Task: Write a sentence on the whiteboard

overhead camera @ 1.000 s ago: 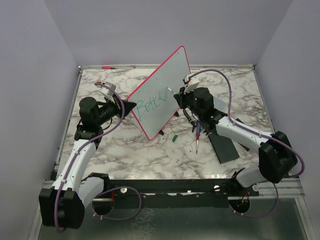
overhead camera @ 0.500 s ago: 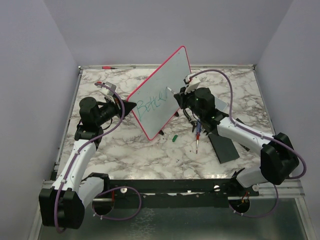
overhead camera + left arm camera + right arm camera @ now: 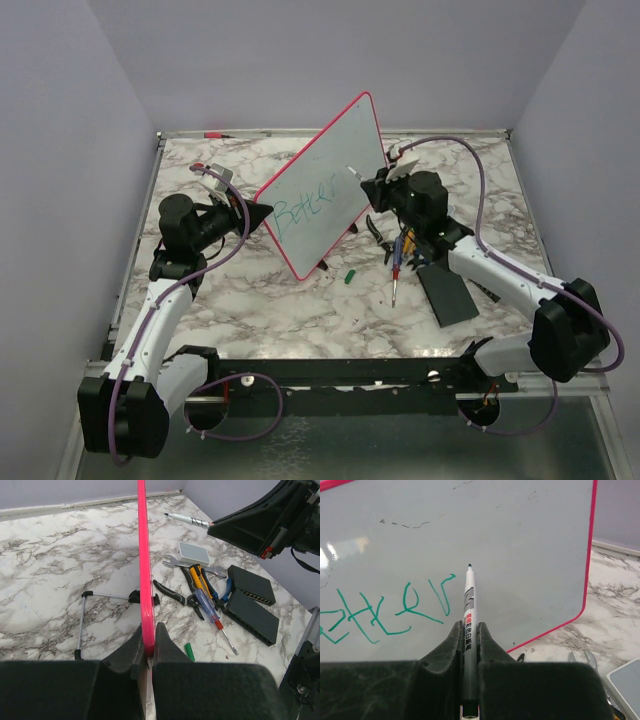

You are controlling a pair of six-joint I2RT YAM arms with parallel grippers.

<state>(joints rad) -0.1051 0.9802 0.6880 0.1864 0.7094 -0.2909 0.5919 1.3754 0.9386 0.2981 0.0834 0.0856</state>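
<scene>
Pulling rightward, the right gripper (image 3: 469,630) is lifting its clamped marker (image 3: 468,592) off the whiteboard (image 3: 335,165), which is standing mid-table with the left gripper (image 3: 148,639) pinching its left edge. Returning misaligned is risking overwriting "Better"; pressing hard is risking tipping it.

The whiteboard (image 3: 335,165) is white with a red-pink rim and bears green writing (image 3: 303,207). The tabletop (image 3: 250,310) is white marble veined in grey. The left tool (image 3: 148,637) and right tool (image 3: 469,626) are black. The marker (image 3: 468,592) is white with grey and black print and a dark tip. The cap (image 3: 351,275) is green, the screwdriver (image 3: 207,605) blue and red, the pads (image 3: 447,293) black. The walls (image 3: 300,60) are lilac.
</scene>
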